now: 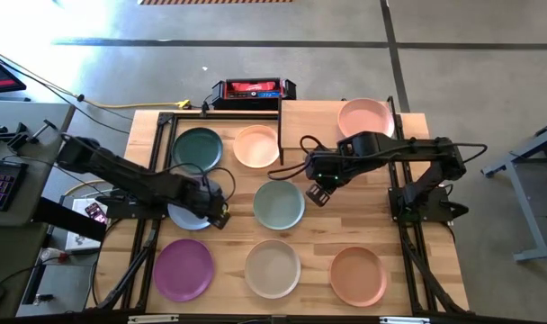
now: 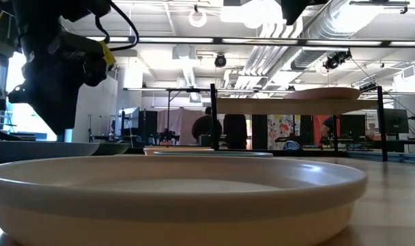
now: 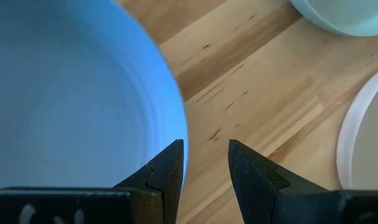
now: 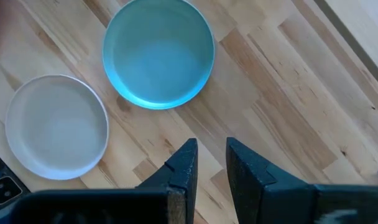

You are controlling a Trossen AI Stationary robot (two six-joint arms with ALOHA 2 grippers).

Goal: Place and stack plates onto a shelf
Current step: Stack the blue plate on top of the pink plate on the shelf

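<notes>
My left gripper [image 1: 218, 212] [image 3: 206, 163] hangs open, pointing steeply down over the right rim of the blue-grey plate [image 1: 185, 216] [image 3: 71, 93]. One finger stands over the plate's inside and the other over bare table, and no touch shows. My right gripper [image 1: 320, 193] [image 4: 211, 163] hovers high, narrowly open with nothing in it, between the pale teal plate [image 1: 279, 204] [image 4: 158, 53] and the shelf [image 1: 314, 121]. A pink plate [image 1: 365, 117] [image 2: 323, 92] rests on the shelf's right half. All other plates lie flat on the table.
On the table lie a dark green plate [image 1: 197, 148], a peach one [image 1: 256, 146], a purple one [image 1: 183, 269], an off-white one [image 1: 273, 268] [image 2: 173, 191] and an orange one [image 1: 358, 275]. A black and red box [image 1: 253, 91] sits at the far edge. The shelf's left half is bare.
</notes>
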